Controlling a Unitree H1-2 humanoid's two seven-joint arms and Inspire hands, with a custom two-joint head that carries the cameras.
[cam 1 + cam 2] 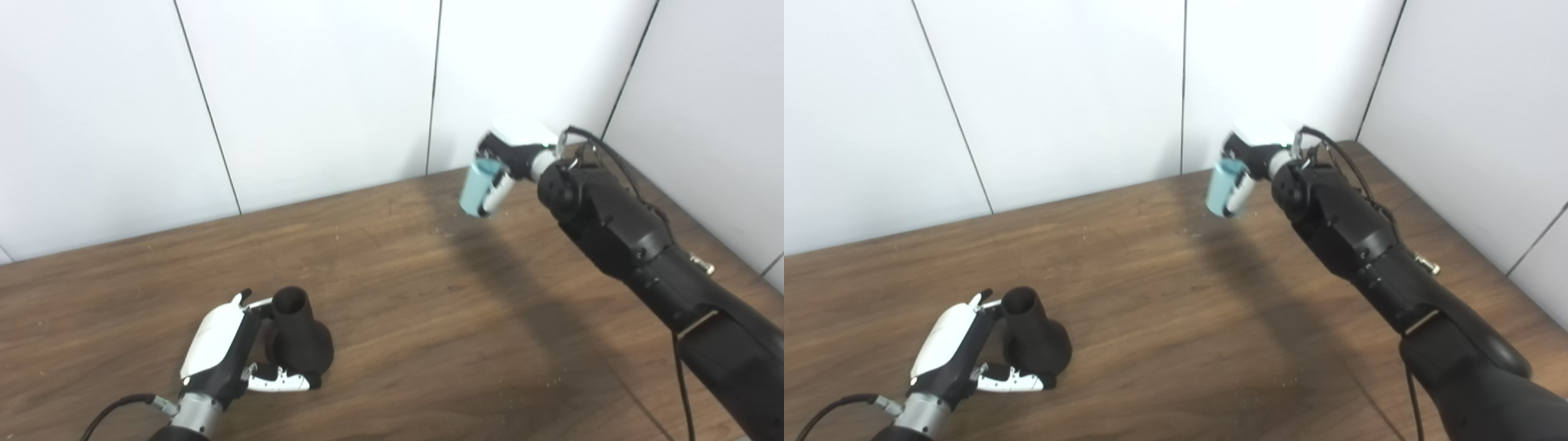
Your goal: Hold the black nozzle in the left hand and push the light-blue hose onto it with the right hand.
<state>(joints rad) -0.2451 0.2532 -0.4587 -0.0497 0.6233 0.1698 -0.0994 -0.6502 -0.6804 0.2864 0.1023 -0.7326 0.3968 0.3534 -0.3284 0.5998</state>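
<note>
The black nozzle (298, 334) stands upright on the wooden table (429, 294) at the front left, narrow open neck up and flared base down. My left hand (229, 346) curls around it, thumb at the base and fingers behind the neck. Far off at the back right, my right hand (511, 156) is raised above the table and is shut on the short light-blue hose (478, 187). The hose hangs nearly upright, its open top end toward the hand. In the right eye view the same nozzle (1032, 337) and hose (1224, 188) appear.
White wall panels (318, 92) close off the back and right sides of the table. A black cable (612, 159) loops along the right forearm. Bare wood lies between the two hands.
</note>
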